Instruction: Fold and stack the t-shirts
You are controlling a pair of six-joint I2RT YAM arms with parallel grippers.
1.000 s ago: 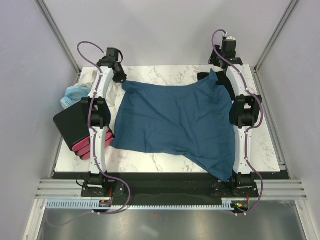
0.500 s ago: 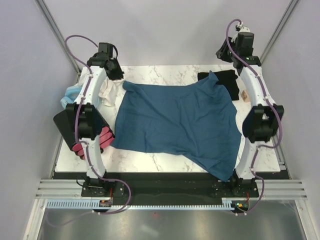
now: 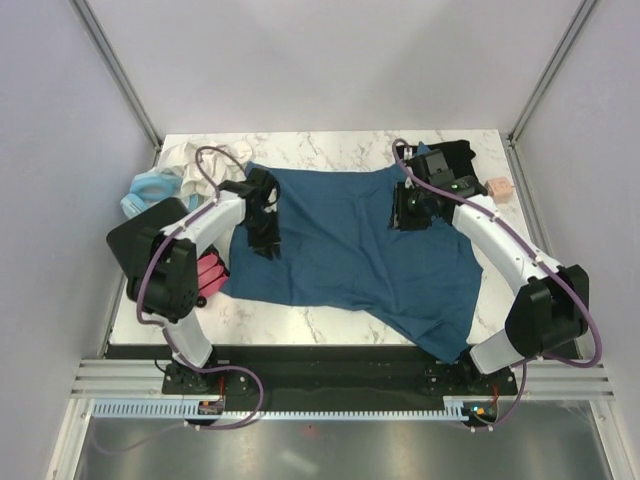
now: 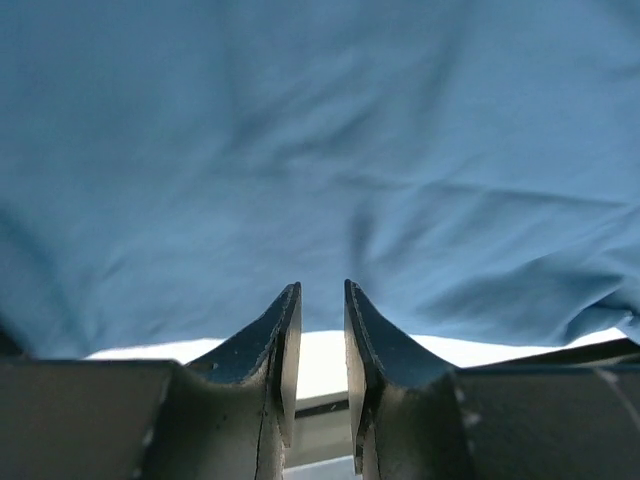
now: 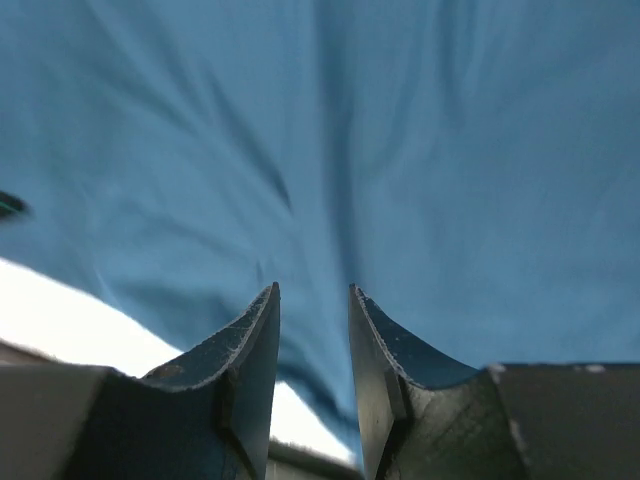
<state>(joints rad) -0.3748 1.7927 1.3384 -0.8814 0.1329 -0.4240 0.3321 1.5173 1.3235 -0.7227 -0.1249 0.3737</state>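
Spread wide and wrinkled over the middle of the table (image 3: 330,145): teal shirt (image 3: 340,255), its near right corner reaching past the near edge. At the far right corner of the table, black shirt (image 3: 455,158), bunched up, touching the far right tip of the teal one. Just beside it on the right, small peach block (image 3: 497,187). Over the left part of the teal shirt, left claw (image 4: 322,292), jaws parted only by a narrow gap, nothing between them, only teal cloth beyond the tips and a strip of white table under them. Over the right part of the same shirt, right claw (image 5: 313,292), jaws parted a little wider, also holding nothing, blue folds behind the tips. Neither claw touches the cloth. Along the left side of the table, apart from both shirts: pale blue ring (image 3: 150,190), white cloth (image 3: 190,155) at the far left corner, and a black pad (image 3: 140,245) with pink pieces (image 3: 207,272) next to it.
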